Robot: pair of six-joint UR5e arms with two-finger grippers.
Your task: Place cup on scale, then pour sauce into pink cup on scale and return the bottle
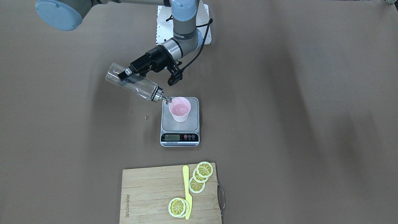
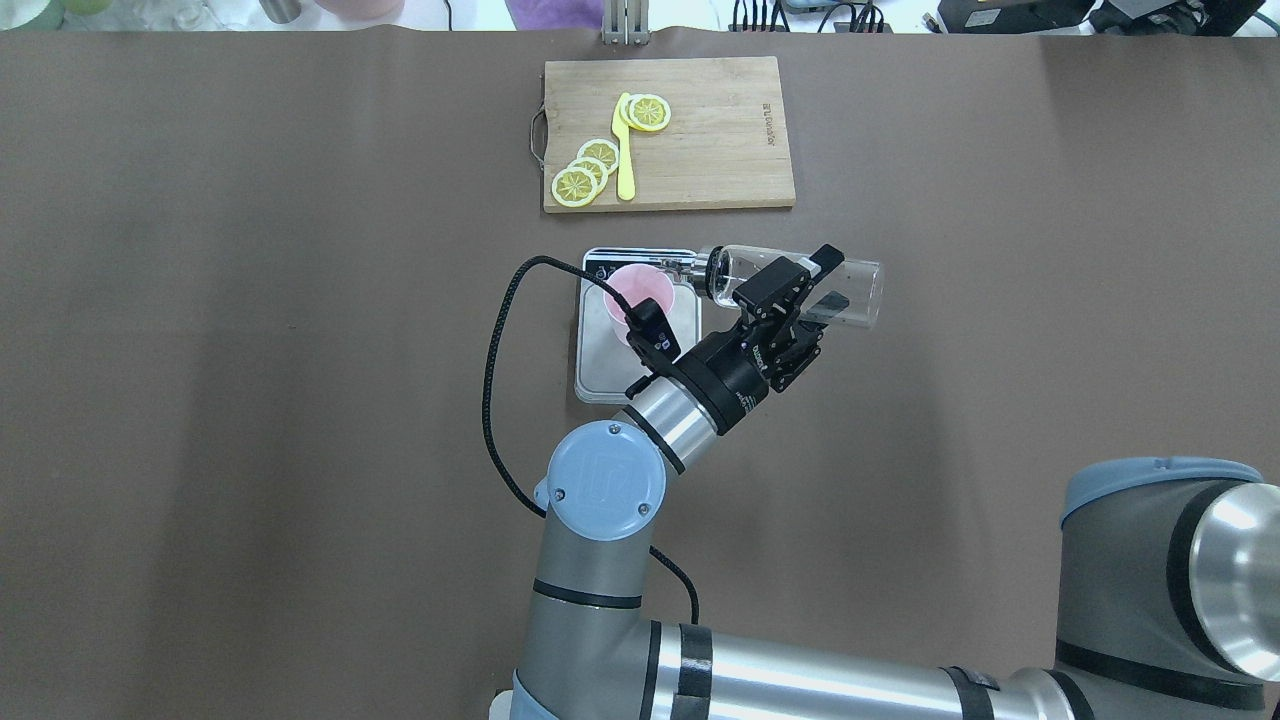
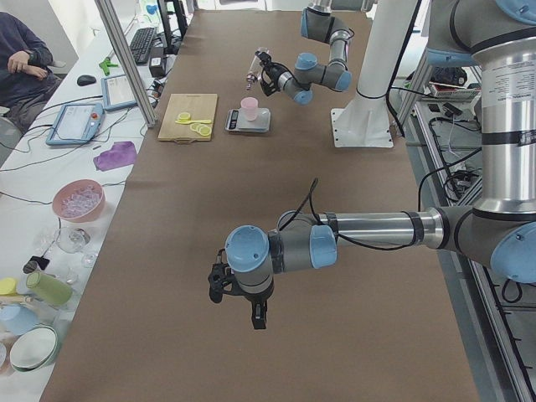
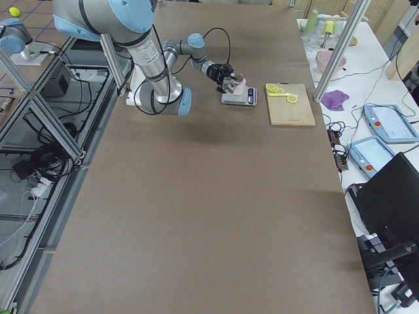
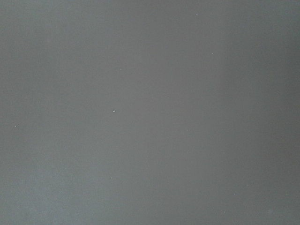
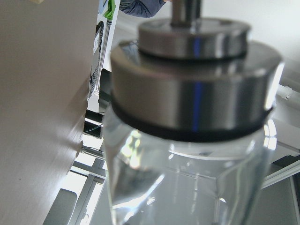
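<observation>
**A:** Where is the bottle right now?

**B:** I'm watching the right gripper (image 1: 130,79) holding it in the air. Its fingers are clamping the bottle (image 1: 136,85) around the glass body. The bottle is tilting cap-down, and its spout (image 1: 167,100) is reaching the rim of the cup (image 1: 179,109).

**A:** And the cup?

**B:** I'm seeing it standing upright on the steel platform of the scale (image 1: 192,123), toward the robot's end, away from the display. I cannot tell whether anything is flowing.

**A:** What is the left arm doing?

**B:** The left gripper (image 3: 255,318) is hanging over bare table (image 3: 352,167), well apart from the scale. I'm only getting it in the side view, where its fingers are standing together.

**A:** Anything else nearby?

**B:** A cutting board (image 1: 149,193) with lemon slices (image 1: 204,169) is lying beyond the scale.
</observation>
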